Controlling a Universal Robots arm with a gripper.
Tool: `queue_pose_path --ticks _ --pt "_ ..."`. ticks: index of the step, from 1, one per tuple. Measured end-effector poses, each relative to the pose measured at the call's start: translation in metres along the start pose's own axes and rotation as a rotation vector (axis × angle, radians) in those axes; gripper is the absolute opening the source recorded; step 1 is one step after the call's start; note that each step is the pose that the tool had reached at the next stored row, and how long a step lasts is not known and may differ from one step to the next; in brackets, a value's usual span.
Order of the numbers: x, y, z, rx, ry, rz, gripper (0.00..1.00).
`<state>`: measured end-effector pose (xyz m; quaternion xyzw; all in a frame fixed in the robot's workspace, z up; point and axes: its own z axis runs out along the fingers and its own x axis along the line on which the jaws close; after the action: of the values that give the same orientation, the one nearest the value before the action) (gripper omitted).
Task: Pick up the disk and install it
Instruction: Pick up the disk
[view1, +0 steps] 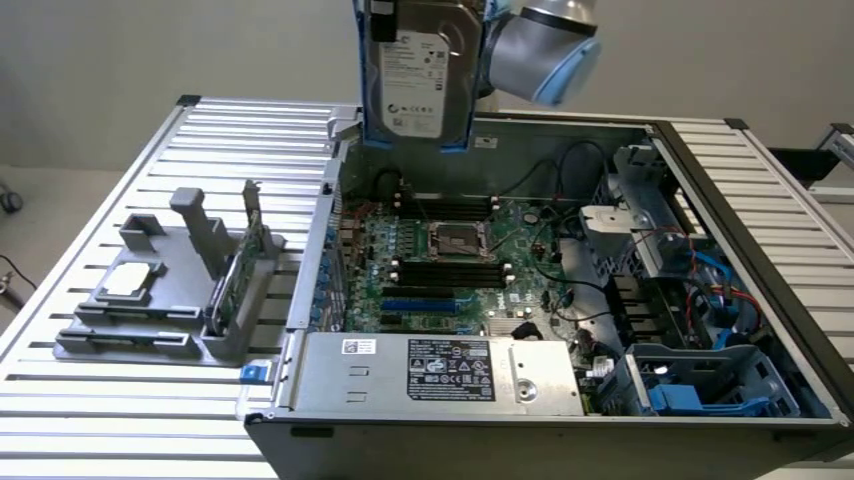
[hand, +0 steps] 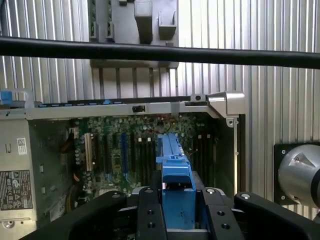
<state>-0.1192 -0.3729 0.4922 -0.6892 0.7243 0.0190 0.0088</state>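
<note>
1. Ribbed metal tabletop (view1: 120, 190) is carrying an open computer case (view1: 746, 270), and its motherboard (view1: 454, 260) is lying exposed inside.
2. The disk (view1: 424, 80) is hanging upright above the case's far rim, clear of it. The picture's top edge is cutting off its upper end in the exterior view.
3. The gripper (hand: 179, 212) is clamping the disk's blue carrier, with its jaws narrowed onto it. The black fingers (hand: 150, 215) are covering part of that carrier in the wrist view.
4. A blurred dark band (hand: 160, 52) is crossing the wrist view; what it is cannot be made out.
5. At the exterior view's left, a grey holder (view1: 147, 335) is standing on the table. It is carrying a silver chip (view1: 130, 280) and a green card (view1: 240, 265), well apart from the disk.
</note>
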Motion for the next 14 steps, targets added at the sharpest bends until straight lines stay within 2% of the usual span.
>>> queue_pose_path --ticks 3,7,14 --pt "0.005 -0.0123 -0.0003 0.0013 -0.0015 0.000 0.33" --pt "0.013 -0.0235 -0.0007 0.0015 -0.0021 0.000 0.33" --pt "0.033 -0.0342 -0.0016 0.0015 -0.0024 0.000 0.33"
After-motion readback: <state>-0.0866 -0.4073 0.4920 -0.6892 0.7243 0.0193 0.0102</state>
